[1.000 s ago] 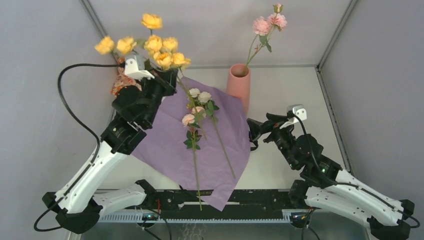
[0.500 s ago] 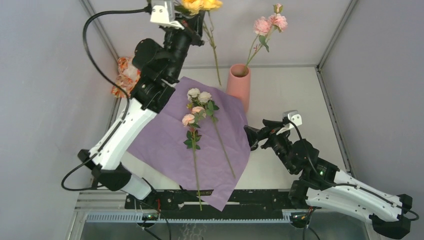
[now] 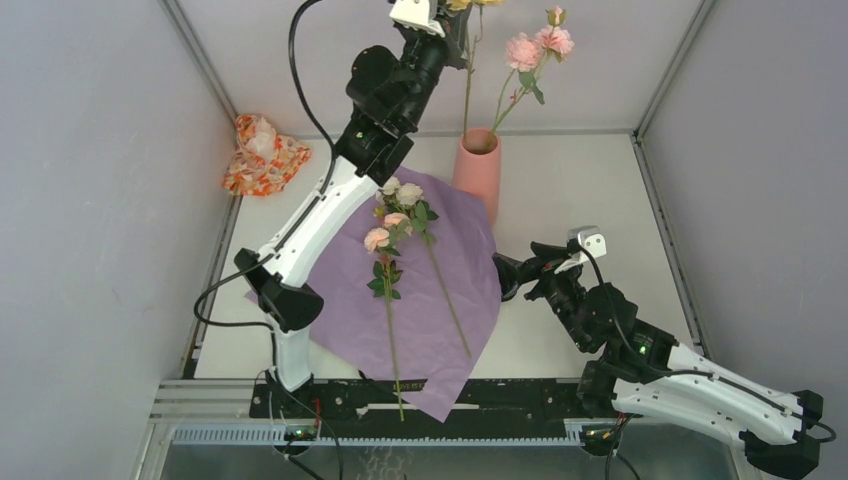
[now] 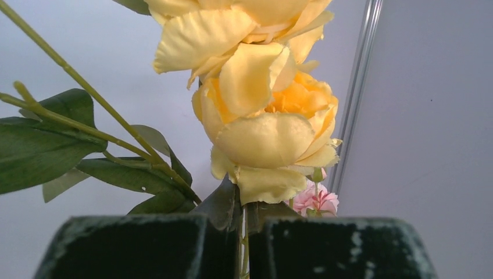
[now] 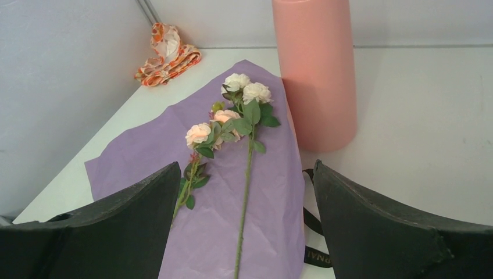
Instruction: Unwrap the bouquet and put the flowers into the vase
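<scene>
**Watch the vase rim**

Your left gripper, pinched on the yellow rose spray, hangs high above the vase. If lowered off-centre, the stem tip may snag the rim and topple it. Your right gripper, spread and empty, sits beside the purple paper.

White table, grey walls on three sides. Purple paper sheet spread flat across middle, lying diamond-wise, near corner hanging past table's near edge. Vase upright toward far side, just beside paper's far right edge. Orange-red cloth bundle crumpled in far left corner, well apart from paper. Black ribbon poking out from paper's right edge, flat on tabletop. Right half of table bare white.
</scene>
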Robot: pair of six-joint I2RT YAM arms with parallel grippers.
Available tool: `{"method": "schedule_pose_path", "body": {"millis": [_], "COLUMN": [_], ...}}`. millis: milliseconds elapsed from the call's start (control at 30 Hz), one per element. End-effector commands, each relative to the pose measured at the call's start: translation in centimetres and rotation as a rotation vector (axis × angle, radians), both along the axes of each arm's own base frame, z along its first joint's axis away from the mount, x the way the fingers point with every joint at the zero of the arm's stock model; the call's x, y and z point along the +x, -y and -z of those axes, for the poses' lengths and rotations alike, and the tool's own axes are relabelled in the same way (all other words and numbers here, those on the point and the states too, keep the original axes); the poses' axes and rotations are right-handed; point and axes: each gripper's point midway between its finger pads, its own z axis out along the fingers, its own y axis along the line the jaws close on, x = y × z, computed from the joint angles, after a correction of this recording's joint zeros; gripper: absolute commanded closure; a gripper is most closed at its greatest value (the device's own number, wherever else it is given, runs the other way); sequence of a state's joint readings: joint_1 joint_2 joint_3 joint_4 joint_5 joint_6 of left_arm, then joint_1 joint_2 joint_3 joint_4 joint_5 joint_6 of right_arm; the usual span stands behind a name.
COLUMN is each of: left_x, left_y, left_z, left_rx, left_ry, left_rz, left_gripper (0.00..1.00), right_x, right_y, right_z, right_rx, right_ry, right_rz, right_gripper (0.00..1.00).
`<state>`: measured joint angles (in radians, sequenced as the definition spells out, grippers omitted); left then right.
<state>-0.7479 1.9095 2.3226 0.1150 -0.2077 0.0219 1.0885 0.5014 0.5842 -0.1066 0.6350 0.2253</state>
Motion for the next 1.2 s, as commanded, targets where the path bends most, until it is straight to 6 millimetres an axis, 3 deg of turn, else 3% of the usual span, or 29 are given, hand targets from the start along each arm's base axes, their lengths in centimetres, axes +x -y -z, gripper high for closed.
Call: {"method": "schedule_pose_path", "body": {"millis": [0, 167, 233, 533, 600, 800, 900, 1067, 1100, 1167], "left_x": [-1.7, -1.0, -0.5, 1.2, 1.3, 0.2, -0.4, -2.4, -3.0, -4.3], "left_y": [-0.9, 0.0, 0.7, 2.7, 2.5, 2.2, 1.8, 0.8, 0.5, -0.8], "left_z": [-4.5, -3.4, -1.9, 7.7, 9.2, 12.2, 14.0, 17.7, 19.2, 19.5], "left_rx": [-0.084, -0.097, -0.104, -0.102, -0.110, -0.069, -0.032, 0.016, 0.025, 0.004], "left_ry": [0.141, 0.135, 0.100, -0.109, -0.148, -0.228, -0.283, -0.372, -0.402, -0.415], "left_rz": [0.026, 0.048, 0.065, 0.097, 0.089, 0.116, 0.112, 0.145, 0.148, 0.149], "left_gripper": [1.00, 1.00, 1.00, 0.98, 0.92, 0.56, 0.44, 0.39, 0.39, 0.40], "right_x": [0.2, 0.2, 0.2, -0.4, -0.5, -0.9, -1.2, -1.8, -1.9, -1.9], "right_y": [0.1, -0.1, -0.1, 0.5, 0.7, 1.2, 1.3, 0.5, 0.4, 0.1], "right_z": [-1.4, -1.4, -1.2, -0.7, -0.6, -0.9, -1.0, -1.2, -1.3, -1.5], "right_rx": [0.010, -0.005, -0.008, 0.019, 0.024, 0.056, 0.070, 0.075, 0.073, 0.069], "right_ry": [0.052, 0.059, 0.052, 0.039, 0.033, 0.033, 0.029, 0.032, 0.030, 0.026], "right_rz": [0.010, 0.002, -0.003, -0.008, -0.007, -0.013, -0.026, -0.079, -0.082, -0.088], "right_gripper": [0.07, 0.07, 0.07, 0.07, 0.07, 0.07, 0.07, 0.05, 0.05, 0.04]}}
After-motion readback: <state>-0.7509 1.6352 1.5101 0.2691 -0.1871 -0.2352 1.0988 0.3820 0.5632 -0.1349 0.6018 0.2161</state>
